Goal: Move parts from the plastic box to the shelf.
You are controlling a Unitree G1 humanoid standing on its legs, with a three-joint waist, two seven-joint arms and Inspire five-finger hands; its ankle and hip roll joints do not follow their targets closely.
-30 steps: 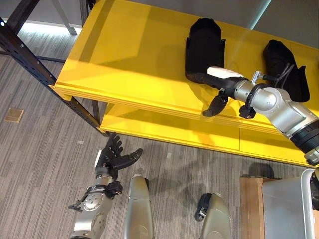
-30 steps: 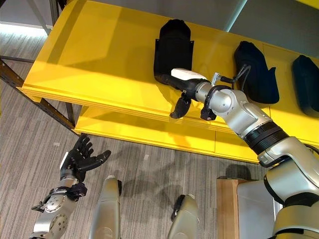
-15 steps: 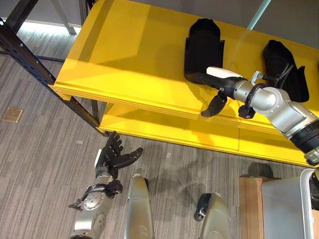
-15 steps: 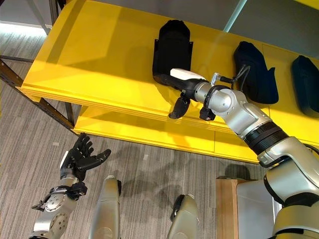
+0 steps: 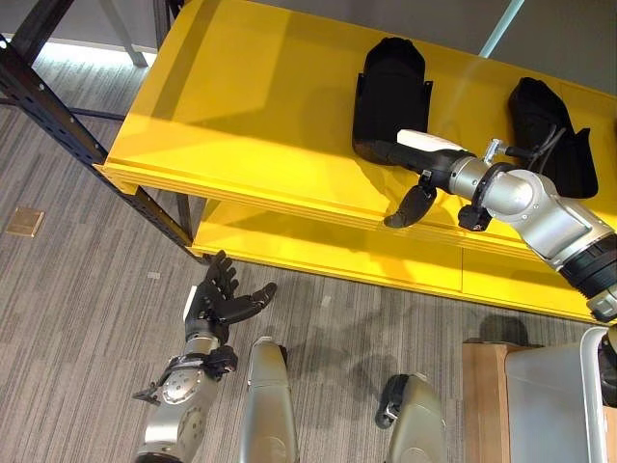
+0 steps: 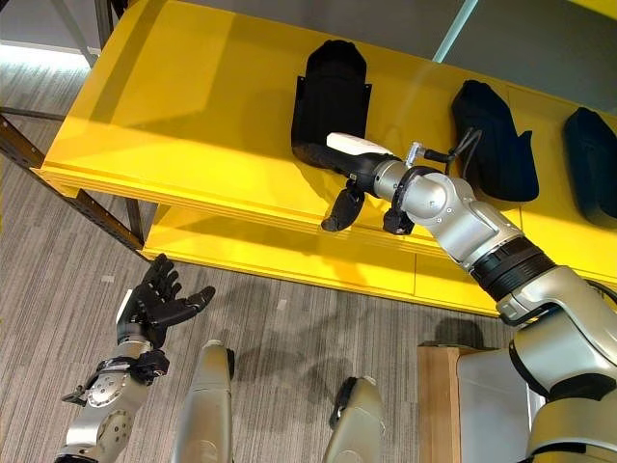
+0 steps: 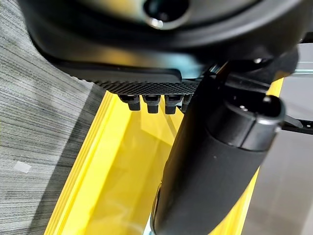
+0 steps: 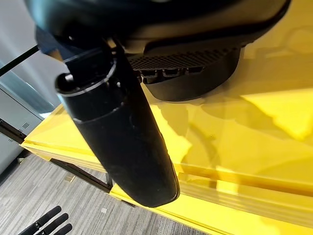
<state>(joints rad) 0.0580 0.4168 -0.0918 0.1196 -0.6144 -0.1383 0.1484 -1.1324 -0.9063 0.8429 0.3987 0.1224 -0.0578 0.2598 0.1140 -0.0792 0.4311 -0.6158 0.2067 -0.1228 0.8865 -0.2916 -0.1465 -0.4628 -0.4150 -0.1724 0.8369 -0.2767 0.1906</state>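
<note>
the fingers of the right robot hand [image 5: 420, 166] are hidden against the near end of a black moulded plastic part [image 5: 389, 92] lying on the bright yellow shelf board [image 5: 251, 106], so i cannot tell whether they grip it or only rest on it; just the white-covered back of the hand and the dark thumb hanging over the shelf's front edge can be made out. in the right wrist view the thumb covers much of the scene and the fingertips end against the black part. the translucent grey plastic box [image 5: 564, 405] is cut off at the lower corner, well below that hand, on a wooden stand [image 5: 485, 395], its contents unreadable.

beside the right robot hand, further along the shelf, lies a second black part [image 5: 549, 133], and the right eye view shows a third dark part [image 6: 590, 156] beyond it. a dark steel rack upright [image 5: 58, 106] runs past the shelf's far corner. the left robot hand [image 5: 220, 302] hangs low over the grey striped carpet floor [image 5: 77, 280], fingers spread apart and holding nothing.
</note>
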